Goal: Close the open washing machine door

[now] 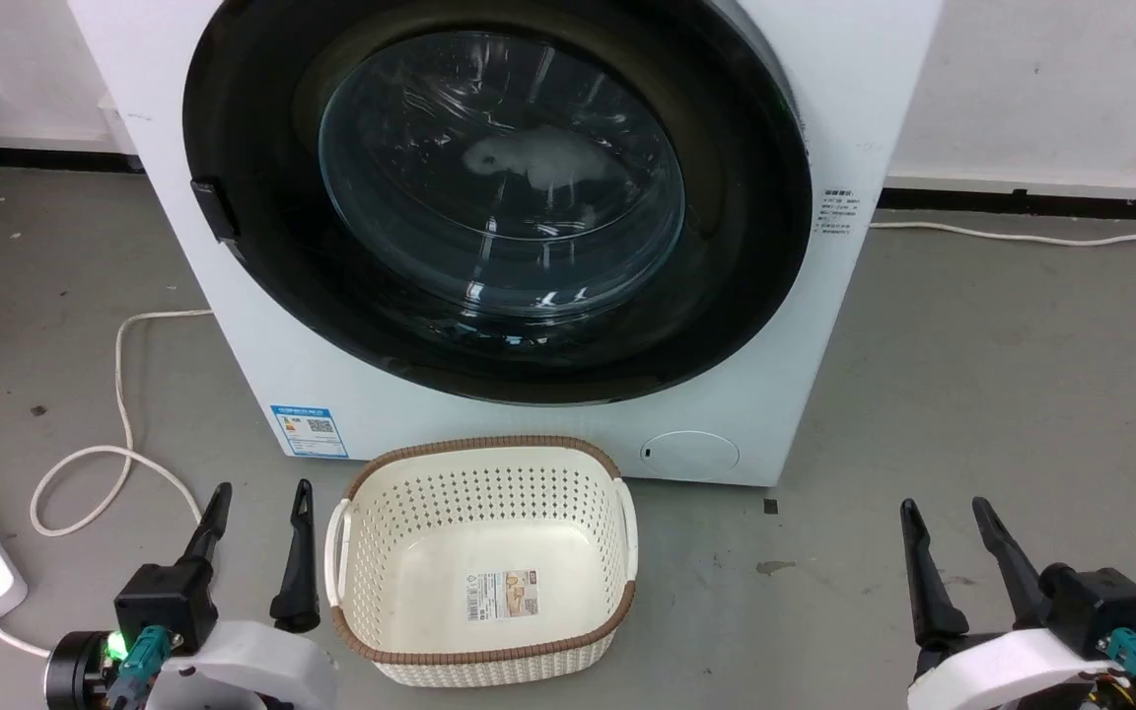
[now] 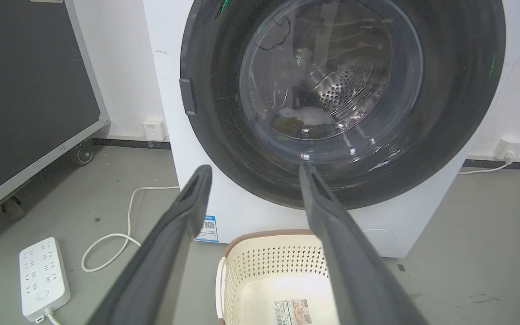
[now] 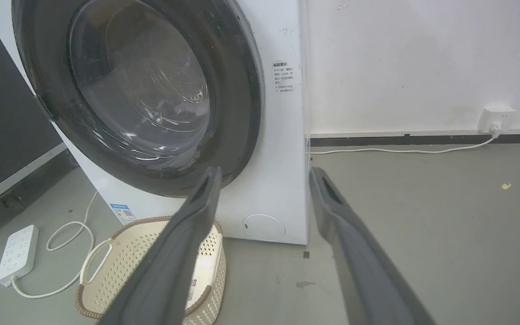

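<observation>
Washing machine door [image 1: 499,197], round with a glossy black rim and clear glass bowl, lies flat against the white washer front [image 1: 805,375]. Just before it, a cream perforated plastic basket [image 1: 400,513] stands on the grey floor [image 1: 972,375]. Flanking the basket, left gripper [image 1: 263,486] and right gripper [image 1: 945,503] are both released, fingers parted, grasping nothing.

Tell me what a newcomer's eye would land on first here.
The washing machine door, a glossy black ring around bulging glass, dominates the top centre and looks flush with the white front. Below it on the floor sits a cream perforated basket with a brown rim. The left gripper and right gripper flank it low down, fingers apart.
</observation>
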Robot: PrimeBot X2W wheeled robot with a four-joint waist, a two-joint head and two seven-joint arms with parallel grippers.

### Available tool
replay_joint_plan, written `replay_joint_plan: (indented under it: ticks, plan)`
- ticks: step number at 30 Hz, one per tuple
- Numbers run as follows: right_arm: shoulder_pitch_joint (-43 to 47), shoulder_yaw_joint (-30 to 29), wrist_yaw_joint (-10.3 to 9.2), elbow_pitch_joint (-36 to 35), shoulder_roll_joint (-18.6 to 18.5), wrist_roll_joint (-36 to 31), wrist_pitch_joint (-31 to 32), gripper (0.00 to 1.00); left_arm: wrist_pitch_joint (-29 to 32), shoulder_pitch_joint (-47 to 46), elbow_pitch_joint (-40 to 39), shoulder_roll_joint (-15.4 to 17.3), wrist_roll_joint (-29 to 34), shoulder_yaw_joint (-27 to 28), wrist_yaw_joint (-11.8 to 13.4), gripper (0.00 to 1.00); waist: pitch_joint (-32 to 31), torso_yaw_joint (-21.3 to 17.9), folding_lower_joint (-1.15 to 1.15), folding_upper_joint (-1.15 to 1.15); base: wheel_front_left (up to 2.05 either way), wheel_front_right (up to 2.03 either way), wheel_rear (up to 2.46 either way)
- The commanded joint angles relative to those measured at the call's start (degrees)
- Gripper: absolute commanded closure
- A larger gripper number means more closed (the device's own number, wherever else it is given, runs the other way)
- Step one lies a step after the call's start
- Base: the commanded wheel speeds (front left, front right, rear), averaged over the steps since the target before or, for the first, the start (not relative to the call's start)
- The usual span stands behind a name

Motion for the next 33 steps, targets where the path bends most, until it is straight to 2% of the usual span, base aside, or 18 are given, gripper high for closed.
replay_joint_plan:
  ticks: [1,11,12,33]
  plan:
    - [0.75,0.17,-0.03,-0.25,-0.11,-0.18,0.02,0.00,-0.07,-0.21,-0.27,0.28,0.28,-0.07,0.40,0.00,-0.04,0.00,0.00,0.00,0.00,0.00,0.00]
    - [0.92,0.49,-0.03,-0.26,-0.11,0.30,-0.16,0.00,-0.25,-0.15,-0.26,0.40,-0.93,-0.02,0.29,0.00,0.05,0.10,0.00,0.00,0.00,0.00,0.00]
    - [0.04,0.40,0.00,-0.03,0.00,0.17,-0.02,1.00,-0.09,0.00,-0.20,0.15,-0.64,-0.09,0.29,1.00,0.05,0.11,0.00,0.00,0.00,0.00,0.00]
    - [0.35,0.58,0.00,-2.03,-0.01,-1.38,1.93,1.00,1.64,0.39,-1.37,-1.36,1.57,0.55,-0.26,1.00,0.05,0.91,0.00,0.00,0.00,0.00,0.00]
